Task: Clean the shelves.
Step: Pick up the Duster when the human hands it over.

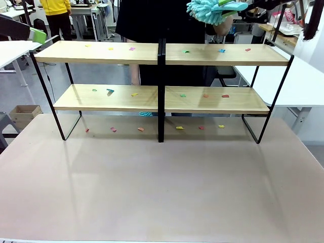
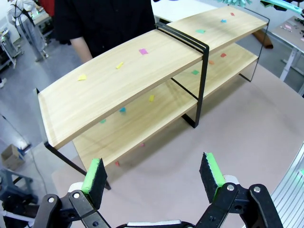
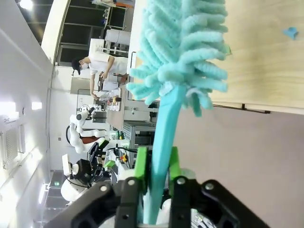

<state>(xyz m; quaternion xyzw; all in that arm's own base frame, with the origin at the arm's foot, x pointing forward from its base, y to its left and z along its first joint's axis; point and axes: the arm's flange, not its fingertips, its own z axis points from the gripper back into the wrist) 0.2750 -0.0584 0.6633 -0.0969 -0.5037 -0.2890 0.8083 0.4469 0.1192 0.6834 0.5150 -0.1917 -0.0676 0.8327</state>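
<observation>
Since the right pincer (image 3: 156, 164) has its green pads pinched on the turquoise handle of the duster (image 3: 183, 52), the step in hand looks like bringing that fluffy head down onto the shelves (image 1: 147, 53). They stand across the middle of the front frame, on the pinkish counter (image 1: 162, 192).

To do it well, I would lay the head flat on the top board at the upper right of the frame. Sweeping one way should push the paper scraps (image 1: 185, 51) off an end rather than onto the lower tier. The black central post interrupts a long pass, so each half needs its own stroke.

The right wrist view settles the grip on the handle, which the front view leaves unclear. The front view lays out both tiers and the scraps on the counter beneath. The left wrist view shows the left pincer (image 2: 152, 167) spread and holding nothing, above the shelves' end.
</observation>
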